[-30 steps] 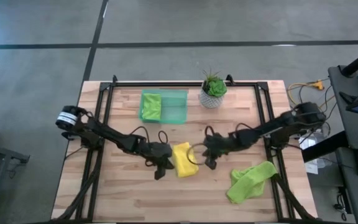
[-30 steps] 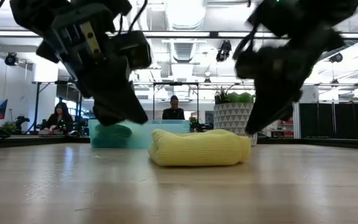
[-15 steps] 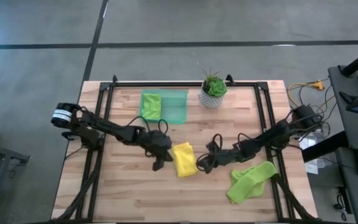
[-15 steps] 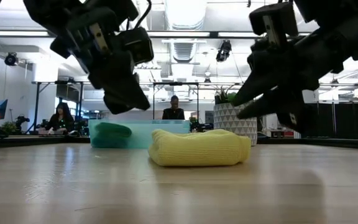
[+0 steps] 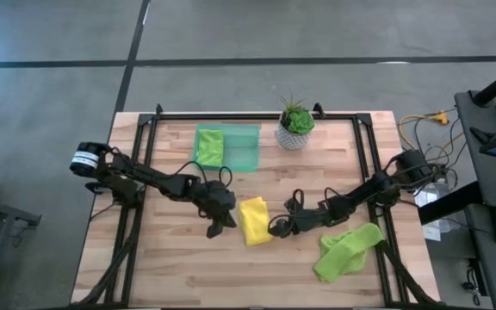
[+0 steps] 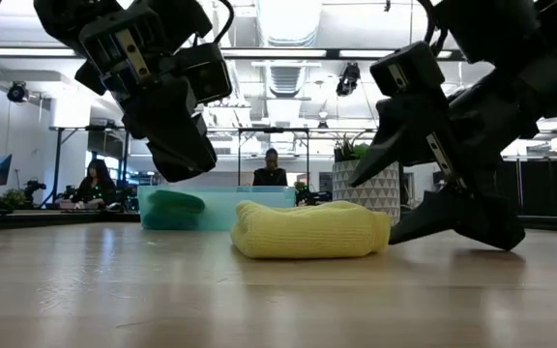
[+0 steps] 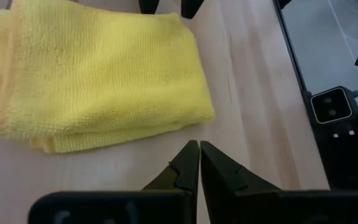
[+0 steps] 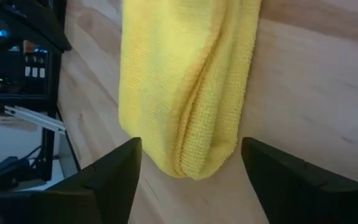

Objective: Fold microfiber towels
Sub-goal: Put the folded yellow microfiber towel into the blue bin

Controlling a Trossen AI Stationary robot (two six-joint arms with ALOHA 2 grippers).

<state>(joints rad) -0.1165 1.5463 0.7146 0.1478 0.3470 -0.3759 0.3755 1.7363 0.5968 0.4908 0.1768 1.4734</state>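
Spread wide, right gripper (image 5: 275, 228) fingers (image 8: 114, 177) straddling the near end of the yellow towel (image 5: 254, 220), tips low at the wood, nothing pinched between them. Pressed together, left gripper (image 5: 214, 231) fingers (image 7: 188, 165), holding nothing, raised above the table (image 5: 188, 271) just off the towel's 9 o'clock side in the high view. Folded into a thick oblong, that yellow towel, lying near the table's middle; layered edges stacked along one long side, a rounded fold visible at the end facing the right wrist camera, nap fine and looped, surface slightly puffed; in the low view a plump loaf shape resting flat on the wood. At roughly 4 o'clock from it, near the front right corner, a lime green towel (image 5: 348, 250) lying crumpled and unfolded, stretched out diagonally. At about 11 o'clock, toward the back edge, a translucent green tray (image 5: 246, 148) with another lime green towel (image 5: 209, 146) folded flat in its left half. To the tray's 3 o'clock, a potted plant (image 5: 296, 123) in a patterned white pot. Beyond the table in the low view, two people seated far off in the room, one (image 6: 271, 170) behind the tray, one (image 6: 92, 182) at the left.
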